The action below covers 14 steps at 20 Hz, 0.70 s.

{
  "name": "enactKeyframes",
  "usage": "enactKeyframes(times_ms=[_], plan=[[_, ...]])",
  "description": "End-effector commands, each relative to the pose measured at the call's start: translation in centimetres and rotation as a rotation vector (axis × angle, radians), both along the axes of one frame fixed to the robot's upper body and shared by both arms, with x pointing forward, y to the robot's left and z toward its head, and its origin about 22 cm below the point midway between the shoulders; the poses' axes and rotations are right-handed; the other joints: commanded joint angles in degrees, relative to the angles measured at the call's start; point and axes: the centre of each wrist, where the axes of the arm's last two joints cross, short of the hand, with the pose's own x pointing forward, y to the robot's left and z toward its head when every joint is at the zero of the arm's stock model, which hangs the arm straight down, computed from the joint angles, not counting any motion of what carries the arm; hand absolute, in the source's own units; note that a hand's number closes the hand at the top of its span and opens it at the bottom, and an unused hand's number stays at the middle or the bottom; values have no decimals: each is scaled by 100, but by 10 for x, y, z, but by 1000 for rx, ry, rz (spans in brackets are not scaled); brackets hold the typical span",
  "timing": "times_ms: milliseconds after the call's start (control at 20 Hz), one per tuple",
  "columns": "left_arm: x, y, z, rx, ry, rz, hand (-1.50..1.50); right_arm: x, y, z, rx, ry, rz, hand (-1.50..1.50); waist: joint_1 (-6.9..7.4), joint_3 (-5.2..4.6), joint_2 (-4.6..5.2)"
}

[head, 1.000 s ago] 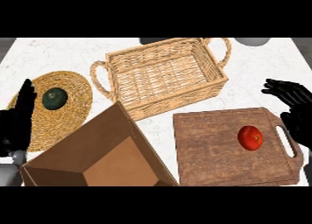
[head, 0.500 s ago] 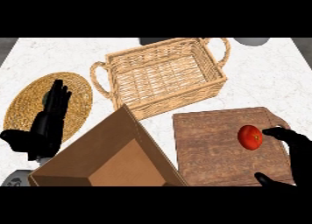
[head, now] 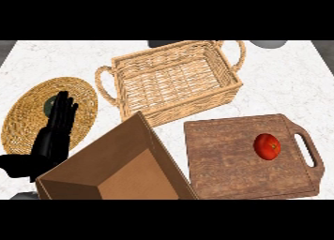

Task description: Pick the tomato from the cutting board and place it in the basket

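A red tomato (head: 267, 146) lies on the right part of a dark wooden cutting board (head: 229, 161) at the lower right. The wicker basket (head: 229, 91) with two loop handles stands behind it, at the upper middle, with nothing visible inside. My left hand (head: 53, 135) is at the left, fingers straight and pointing away, lying over a round woven mat (head: 27, 117). It holds nothing and is far from the tomato. My right hand shows nowhere in the view.
An open brown box (head: 117, 171) sits at the lower middle, between my left hand and the cutting board. A dark round object (head: 50, 104) lies on the mat, partly hidden by my fingers. The counter is white marble.
My right hand, which was beside the tomato at the board's right edge, has dropped out of view. My left hand has shifted right and farther over the mat.
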Motion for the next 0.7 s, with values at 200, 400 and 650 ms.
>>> enactKeyframes(times_ms=[200,400,650], plan=[[2,-9,6,-7,8,-40,0,-19,-47,88,-358,314,11,-150,105,11,31],[6,-2,2,1,-3,-27,0,-18,-37,115,-342,390,158,-150,141,14,33],[-12,-22,3,-11,-8,-43,0,-15,-42,114,-327,417,160,-150,216,24,35]])
